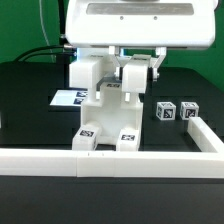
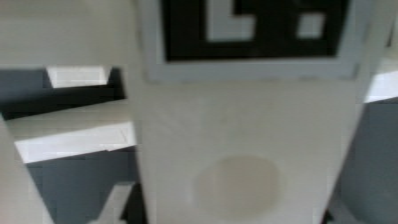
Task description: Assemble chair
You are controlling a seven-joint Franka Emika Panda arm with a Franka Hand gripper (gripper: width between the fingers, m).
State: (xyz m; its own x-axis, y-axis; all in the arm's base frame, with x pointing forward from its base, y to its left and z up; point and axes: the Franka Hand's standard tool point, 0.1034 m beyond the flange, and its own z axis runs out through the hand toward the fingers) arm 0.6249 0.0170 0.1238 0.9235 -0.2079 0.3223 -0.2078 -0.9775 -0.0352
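The chair (image 1: 103,118) is a cluster of matte white tagged pieces standing just behind the front rail. Two of its blocky ends carry tags facing the camera. My gripper (image 1: 124,86) reaches down onto the top of this cluster. In the wrist view a broad white chair piece (image 2: 240,130) with a black-and-white tag (image 2: 253,32) at its far end fills the frame between the jaws. My gripper (image 2: 240,205) is shut on this piece. One dark finger (image 2: 128,203) shows on each side of it.
Two small white tagged blocks (image 1: 176,110) sit at the exterior view's right. The marker board (image 1: 68,97) lies flat behind the chair on the left. A low white border rail (image 1: 110,160) runs along the front and up the right side (image 1: 205,132).
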